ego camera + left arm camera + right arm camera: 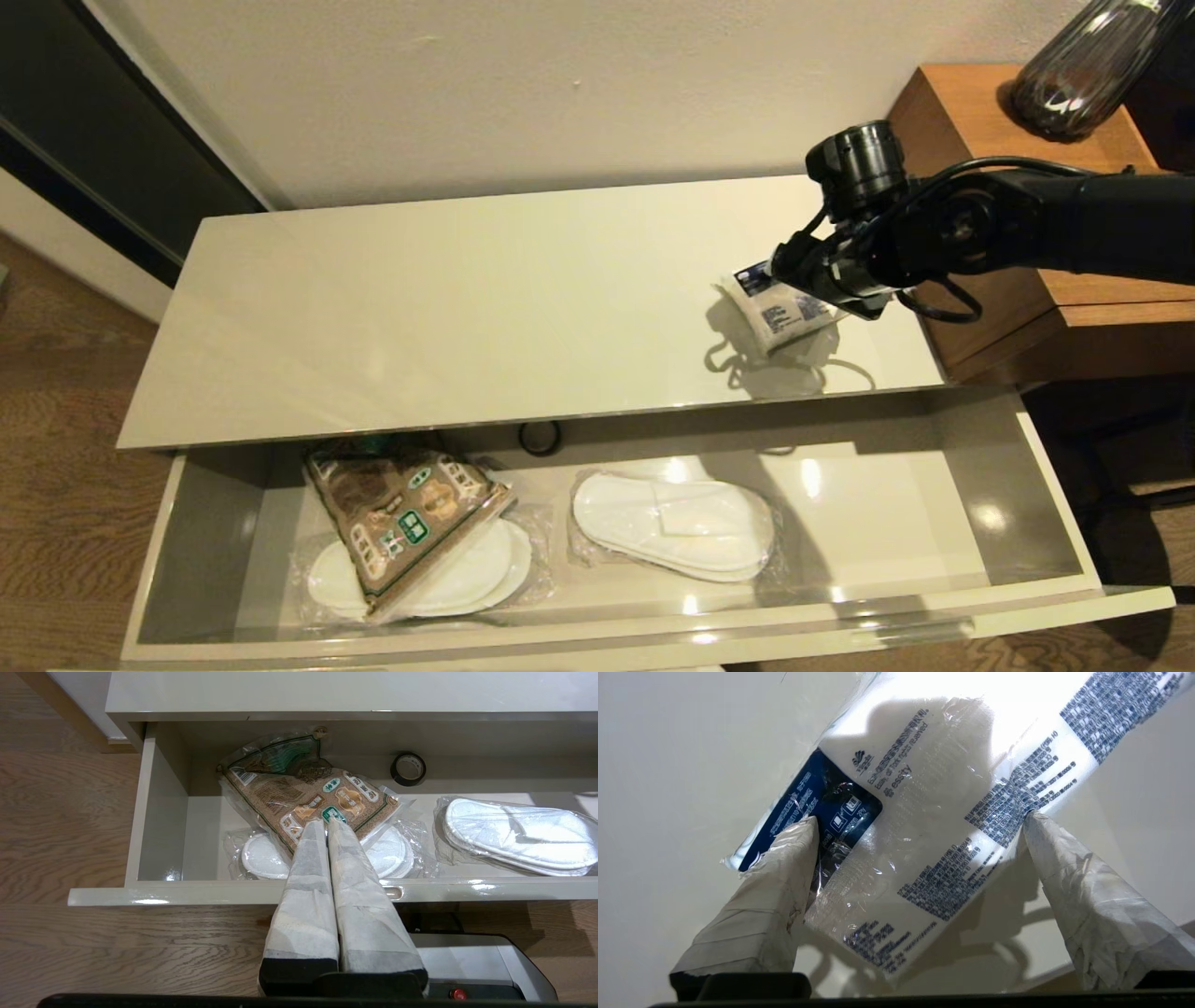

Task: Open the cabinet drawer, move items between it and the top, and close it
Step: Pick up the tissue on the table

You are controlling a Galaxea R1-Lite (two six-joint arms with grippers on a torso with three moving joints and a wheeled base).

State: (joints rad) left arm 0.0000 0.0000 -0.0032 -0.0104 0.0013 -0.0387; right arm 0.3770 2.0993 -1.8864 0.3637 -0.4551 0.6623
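The cabinet drawer [560, 644] [187, 891] stands pulled out under the top [467, 308]. A white tissue pack with a blue label [780, 313] [924, 826] lies on the top near its right end. My right gripper [812, 285] [920, 819] is open over it, one finger on each side of the pack. In the drawer lie a brown-and-green snack bag [401, 513] [299, 788], a black tape roll [541, 437] [408, 768] and two wrapped pairs of white slippers [677, 523] [514, 835]. My left gripper [325, 823] is shut and empty in front of the drawer.
A taller brown wooden side table [1027, 308] adjoins the cabinet's right end, with a dark glass vase [1083, 65] on it. The right arm reaches across in front of it. The wall runs behind the cabinet, and wood floor [70, 835] lies to its left.
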